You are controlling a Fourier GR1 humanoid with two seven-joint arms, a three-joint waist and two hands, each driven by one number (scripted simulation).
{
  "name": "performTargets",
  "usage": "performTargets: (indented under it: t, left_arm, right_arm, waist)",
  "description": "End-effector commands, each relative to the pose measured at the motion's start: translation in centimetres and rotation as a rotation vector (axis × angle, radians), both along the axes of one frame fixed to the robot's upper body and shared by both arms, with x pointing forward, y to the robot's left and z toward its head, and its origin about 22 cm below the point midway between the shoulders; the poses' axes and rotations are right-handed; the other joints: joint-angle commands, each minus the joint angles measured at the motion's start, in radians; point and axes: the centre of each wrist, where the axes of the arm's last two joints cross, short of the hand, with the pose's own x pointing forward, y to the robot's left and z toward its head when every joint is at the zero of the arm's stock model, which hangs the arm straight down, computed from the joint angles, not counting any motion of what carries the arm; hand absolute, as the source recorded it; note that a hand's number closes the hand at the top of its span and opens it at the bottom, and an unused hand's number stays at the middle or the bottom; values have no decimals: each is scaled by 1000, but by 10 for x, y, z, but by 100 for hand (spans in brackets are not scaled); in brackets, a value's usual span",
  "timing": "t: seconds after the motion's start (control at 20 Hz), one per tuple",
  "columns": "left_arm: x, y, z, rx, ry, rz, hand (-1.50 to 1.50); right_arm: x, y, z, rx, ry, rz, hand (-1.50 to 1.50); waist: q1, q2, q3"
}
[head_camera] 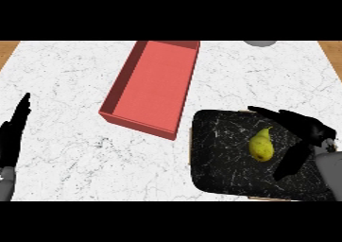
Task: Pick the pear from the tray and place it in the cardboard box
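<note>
A yellow pear (261,145) lies on a black marbled tray (223,160) at the lower right of the counter. My right hand (308,128) hovers over the tray's right side, just right of the pear, fingers spread and open, with the thumb (291,163) pointing down; it does not touch the pear. The reddish open box (154,85) lies left of and beyond the tray, with nothing inside. My left hand (10,137) rests open at the left edge, fingers up.
The white marble counter (69,94) has wooden strips at its far left and right corners. A grey round object (260,43) peeks in at the top edge. The box's near corner sits close to the tray's upper left corner.
</note>
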Motion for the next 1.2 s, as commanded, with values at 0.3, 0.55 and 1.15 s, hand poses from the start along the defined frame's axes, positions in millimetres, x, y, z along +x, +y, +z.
performTargets:
  t: [0.3,0.55,1.15]
  left_arm:
    - [13,4,14,2,7,-6,0]
    - [8,5,-4,-12,13,-5,0]
    - [27,-32,10,-9,-42,-100,0]
  right_arm:
    - [17,28,-33,-96,64,-28,-150]
    - [4,28,-37,-137,-165,-92,150]
    - [86,-8,40,-248,-546,268,150]
  waist:
    - [5,2,1]
    - [1,2,0]
    - [82,34,5]
